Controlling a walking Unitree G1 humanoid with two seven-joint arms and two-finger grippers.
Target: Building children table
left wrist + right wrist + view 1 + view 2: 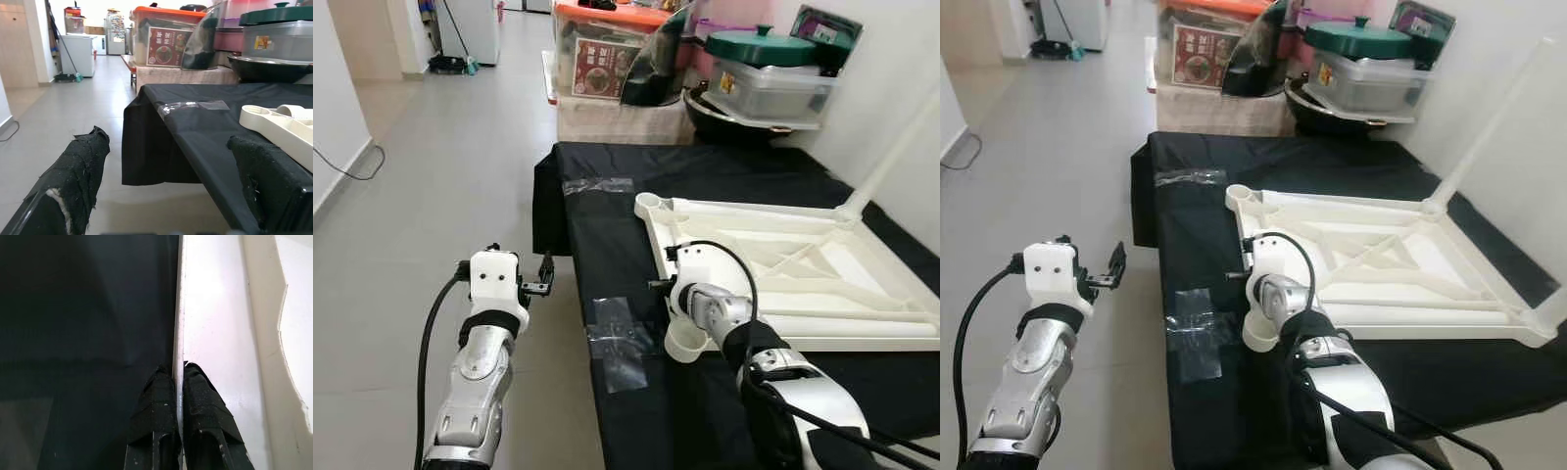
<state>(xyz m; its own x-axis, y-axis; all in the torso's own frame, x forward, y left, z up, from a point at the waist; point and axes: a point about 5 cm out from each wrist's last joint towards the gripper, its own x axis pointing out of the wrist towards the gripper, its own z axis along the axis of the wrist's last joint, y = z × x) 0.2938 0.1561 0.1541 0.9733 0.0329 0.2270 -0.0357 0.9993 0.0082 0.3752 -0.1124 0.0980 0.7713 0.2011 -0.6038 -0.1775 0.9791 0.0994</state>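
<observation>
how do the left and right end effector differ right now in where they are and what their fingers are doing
The left end effector hangs over the grey tiled floor, beside the black-draped table; the right end effector is on that table at the upside-down white plastic table top.
The left's fingers are spread apart with nothing between them; the right's fingers are pinched on the thin white rim.
Both have black padded fingers on silver arms.

Both eye views look forward and down from the head at the black-draped table (pixel 705 186) and the upturned white children's table (pixel 1381 264). The left wrist view sits low, level with the table edge, facing the far clutter. The right wrist view presses close on the white rim (pixel 178 308).
</observation>
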